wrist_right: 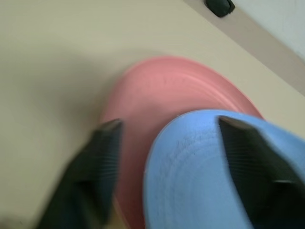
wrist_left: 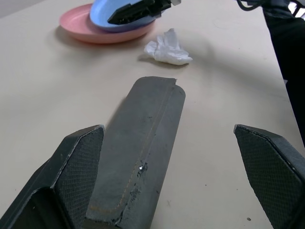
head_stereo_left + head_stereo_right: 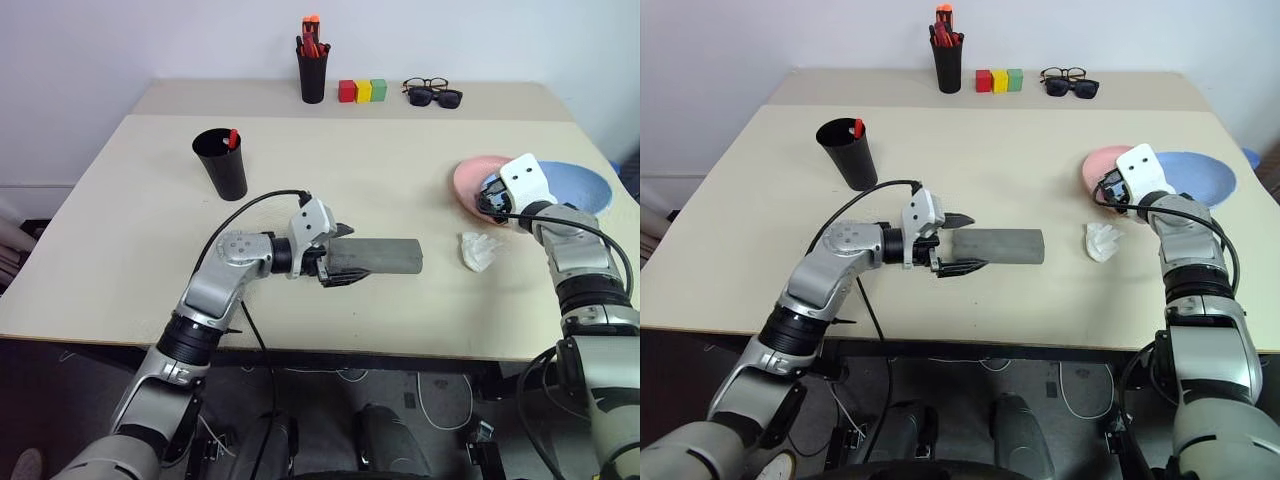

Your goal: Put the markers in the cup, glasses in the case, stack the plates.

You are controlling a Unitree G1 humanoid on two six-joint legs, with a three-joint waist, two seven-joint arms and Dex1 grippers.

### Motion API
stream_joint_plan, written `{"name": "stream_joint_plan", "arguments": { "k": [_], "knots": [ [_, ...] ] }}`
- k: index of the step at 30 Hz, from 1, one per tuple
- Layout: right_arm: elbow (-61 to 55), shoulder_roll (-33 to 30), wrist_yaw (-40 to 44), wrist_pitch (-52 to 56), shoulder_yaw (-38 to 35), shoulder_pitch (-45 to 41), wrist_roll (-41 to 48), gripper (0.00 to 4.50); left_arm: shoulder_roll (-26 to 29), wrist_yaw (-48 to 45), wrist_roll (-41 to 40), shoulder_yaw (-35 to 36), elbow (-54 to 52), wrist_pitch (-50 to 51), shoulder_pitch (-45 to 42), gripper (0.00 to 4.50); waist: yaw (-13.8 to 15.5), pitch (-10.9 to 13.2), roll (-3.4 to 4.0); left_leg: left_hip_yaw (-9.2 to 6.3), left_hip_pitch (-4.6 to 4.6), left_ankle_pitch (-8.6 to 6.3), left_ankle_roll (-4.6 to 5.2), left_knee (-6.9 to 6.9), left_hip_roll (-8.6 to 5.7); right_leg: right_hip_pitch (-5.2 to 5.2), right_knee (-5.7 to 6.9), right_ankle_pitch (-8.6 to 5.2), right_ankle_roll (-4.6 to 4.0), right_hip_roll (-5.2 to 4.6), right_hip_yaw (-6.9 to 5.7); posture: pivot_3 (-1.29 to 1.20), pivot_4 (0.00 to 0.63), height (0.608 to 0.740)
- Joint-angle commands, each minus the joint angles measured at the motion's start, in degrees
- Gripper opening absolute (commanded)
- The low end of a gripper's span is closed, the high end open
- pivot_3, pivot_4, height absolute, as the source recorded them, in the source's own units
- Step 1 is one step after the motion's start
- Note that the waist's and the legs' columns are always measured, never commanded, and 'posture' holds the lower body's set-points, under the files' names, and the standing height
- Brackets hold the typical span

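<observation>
Right gripper (image 1: 167, 171) fingers (image 1: 97, 176) spread wide, holding nothing, straddling the near rim of the light blue plate (image 1: 200, 167). That plate rests tilted and off-centre on the salmon pink plate (image 1: 157, 90), overlapping, not nested.

Left gripper (image 2: 167, 181) fingers (image 2: 78, 167) also wide apart, one on each side of the near end of the grey case (image 2: 143, 143), which lies shut on the table (image 3: 400, 160); no clamp on it.

Judged step: seating the stack. Best to nudge the blue plate toward the pink one's centre until the rims line up, keeping the push low and level so it does not tip off.

Black cup (image 3: 222, 160) stands left, a red-capped marker (image 3: 232, 138) inside. Clear glasses (image 3: 426, 84) sit at the far edge just behind the sunglasses (image 3: 436, 97). Crumpled tissue (image 3: 478, 250) lies near the case, between it and the plates.
</observation>
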Motion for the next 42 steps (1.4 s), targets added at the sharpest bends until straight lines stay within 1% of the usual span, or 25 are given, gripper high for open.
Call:
{"name": "stream_joint_plan", "arguments": {
  "k": [1, 2, 4, 5, 6, 8, 10, 11, 14, 16, 18, 23, 25, 30, 31, 32, 33, 37, 39, 42],
  "knots": [
    [-6.94, -0.2, -0.37, 1.81, -3.15, 0.59, 2.77, 4.35, -0.04, 0.58, -0.97, 0.53, -2.17, -0.04, 0.08, 4.5, 0.01, 0.0, 0.0, 0.0, 0.0, 0.0, 0.0, 0.0, 0.0, 0.0, 0.0, 0.0, 0.0, 0.0, 0.0, 0.0, 0.15, 0.74],
    [-11.09, -0.25, 0.02, 4.24, -4.38, 2.24, 4.31, 4.35, -0.07, 0.46, -1.0, 0.35, -1.84, -0.13, -0.02, 4.5, 0.08, 0.0, 0.0, 0.0, 0.0, 0.0, 0.0, -0.01, 0.0, -0.01, 0.0, 0.0, 0.0, 0.0, 0.0, 0.0, 0.15, 0.74],
    [-25.73, -0.13, 1.3, 13.68, -8.55, 8.14, 9.99, 4.35, -0.24, -0.02, -1.07, 0.06, -0.71, -0.51, -0.46, 4.5, 0.38, 0.0, 0.01, -0.05, -0.03, 0.0, 0.0, -0.02, 0.01, -0.01, -0.01, 0.0, 0.0, 0.0, 0.0, 0.0, 0.15, 0.74],
    [-30.96, -0.07, 1.46, 17.33, -9.97, 10.27, 11.75, 4.35, -0.3, -0.17, -1.11, -0.01, -0.42, -0.59, -0.58, 4.5, 0.46, 0.0, 0.01, -0.11, -0.06, 0.0, 0.0, 0.0, 0.02, -0.02, 0.0, 0.0, 0.0, -0.01, -0.04, 0.0, 0.15, 0.74],
    [-38.75, 0.03, 1.3, 23.66, -12.18, 13.62, 14.74, 4.35, -0.34, -0.48, -1.04, -0.19, 0.04, -0.84, -0.79, 4.5, 0.5, 0.0, 0.01, -0.14, -0.08, 0.0, 0.0, -0.01, 0.02, -0.01, -0.01, 0.0, 0.0, -0.01, -0.07, 0.0, 0.15, 0.74],
    [-50.11, -0.08, 0.54, 32.88, -15.01, 18.76, 18.48, 4.35, -0.44, -0.88, -0.93, -0.39, 0.85, -1.31, -1.15, 4.5, 0.51, -0.01, 0.01, -0.13, -0.1, -0.01, 0.01, 0.01, 0.01, -0.02, -0.02, 0.0, 0.0, -0.04, -0.07, 0.0, 0.15, 0.74],
    [-63.63, 0.21, 0.42, 43.53, -18.6, 26.3, 24.14, 4.35, -0.78, -1.43, -0.81, -0.67, 2.24, -1.98, -1.73, 4.5, 0.74, -0.01, 0.01, -0.12, -0.1, -0.07, 0.12, 0.02, 0.0, -0.02, -0.02, 0.0, 0.0, -0.05, -0.06, 0.0, 0.15, 0.74],
    [-68.94, 0.33, 0.26, 47.52, -19.97, 29.57, 26.13, 4.35, -0.98, -1.7, -0.79, -0.76, 2.79, -2.26, -1.97, 4.5, 0.63, -0.01, 0.01, -0.19, -0.11, -0.17, 0.3, 0.01, 0.0, 0.0, -0.02, 0.0, 0.0, -0.05, -0.11, 0.0, 0.15, 0.74],
    [-77.36, 2.47, -1.44, 55.45, -23.33, 35.52, 30.84, 4.35, -1.46, -2.48, -0.77, -0.89, 4.1, -3.02, -2.69, 4.5, 0.41, 0.0, 0.0, -0.19, -0.11, -0.18, 0.33, 0.0, 0.0, 0.01, -0.03, 0.0, 0.0, -0.04, -0.11, 0.0, 0.15, 0.74],
    [-78.66, 4.17, -2.74, 58.11, -24.42, 37.95, 32.07, 4.35, -1.78, -2.87, -0.74, -0.95, 4.79, -3.39, -3.09, 4.5, 0.24, -0.01, 0.01, -0.15, -0.05, -0.19, 0.33, 0.01, 0.0, 0.03, -0.02, 0.0, 0.01, -0.03, -0.08, 0.0, 0.15, 0.74],
    [-77.44, 4.92, -3.54, 58.07, -23.91, 38.63, 31.71, 4.35, -2.02, -3.16, -0.57, -0.9, 5.36, -3.67, -3.53, 4.5, 0.22, -0.01, 0.02, -0.15, -0.01, -0.18, 0.33, 0.01, -0.01, 0.06, -0.01, 0.0, 0.01, -0.02, -0.08, 0.0, 0.15, 0.74],
    [-66.35, 5.27, -5.1, 50.6, -19.73, 37.06, 26.83, 4.35, -1.55, -3.05, -0.55, -0.26, 5.06, -3.43, -3.75, 4.5, 0.27, 0.0, 0.01, -0.13, -0.01, -0.18, 0.33, 0.0, -0.02, 0.06, -0.02, 0.0, 0.01, -0.01, -0.09, 0.0, 0.15, 0.74],
    [-60.7, 4.09, -5.4, 46.03, -17.33, 35.77, 23.48, 4.35, -0.9, -2.79, -0.79, 0.15, 3.95, -2.71, -3.28, 4.5, 0.25, 0.0, 0.01, -0.12, 0.0, -0.18, 0.33, 0.0, -0.02, 0.06, -0.03, 0.0, 0.01, -0.01, -0.09, 0.0, 0.15, 0.74],
    [-54.41, 4.06, -4.97, 40.9, -15.34, 33.55, 21.17, 4.35, 0.46, -1.89, -1.32, 0.99, 1.86, -1.24, -2.01, 4.5, 0.24, 0.0, 0.01, -0.13, 0.0, -0.18, 0.32, -0.02, -0.02, 0.04, -0.03, 0.0, 0.0, -0.01, -0.09, 0.0, 0.15, 0.74],
    [-53.6, 4.09, -5.04, 40.21, -15.06, 33.25, 20.79, 3.82, 0.75, -1.75, -1.32, 1.08, 1.49, -1.04, -1.72, 4.5, 0.25, 0.0, 0.01, -0.12, -0.01, -0.18, 0.32, -0.02, -0.02, 0.04, -0.05, 0.0, 0.01, -0.01, -0.09, 0.0, 0.15, 0.74],
    [-53.24, 4.04, -4.84, 39.75, -14.77, 33.07, 20.68, 3.55, 0.94, -1.62, -1.35, 1.13, 1.19, -0.87, -1.51, 4.5, 0.28, 0.0, 0.01, -0.13, -0.01, -0.18, 0.32, -0.02, -0.02, 0.05, -0.04, 0.0, 0.01, -0.01, -0.09, 0.0, 0.15, 0.74],
    [-53.29, 4.05, -4.72, 39.46, -14.63, 32.97, 20.66, 3.12, 1.06, -1.48, -1.45, 1.15, 0.97, -0.68, -1.37, 4.5, 0.3, 0.0, 0.01, -0.13, -0.01, -0.18, 0.32, -0.02, -0.01, 0.05, -0.04, 0.0, 0.01, -0.01, -0.09, 0.0, 0.15, 0.74],
    [-55.71, 4.37, -5.19, 40.08, -15.78, 32.37, 21.54, 1.1, 1.4, -0.78, -1.85, 1.17, 0.45, -0.15, -0.94, 4.5, 0.34, 0.0, 0.01, -0.13, -0.01, -0.18, 0.32, -0.02, -0.01, 0.05, -0.05, 0.0, 0.0, -0.02, -0.09, 0.0, 0.15, 0.74],
    [-57.01, 4.24, -5.45, 40.43, -16.5, 32.04, 21.94, 1.1, 1.47, -0.56, -2.01, 1.07, 0.32, -0.11, -0.82, 4.5, 0.34, 0.0, 0.01, -0.13, -0.01, -0.18, 0.32, -0.02, -0.01, 0.05, -0.04, 0.0, 0.01, -0.02, -0.09, 0.0, 0.15, 0.74],
    [-58.93, 3.92, -6.37, 40.11, -18.34, 29.37, 22.77, 1.1, 1.42, -0.01, -2.12, 1.2, 0.31, 0.0, -0.72, 4.5, 0.22, 0.0, 0.01, -0.13, -0.01, -0.18, 0.32, -0.02, -0.01, 0.05, -0.05, 0.0, 0.01, -0.02, -0.08, 0.0, 0.15, 0.74]
  ]
}}
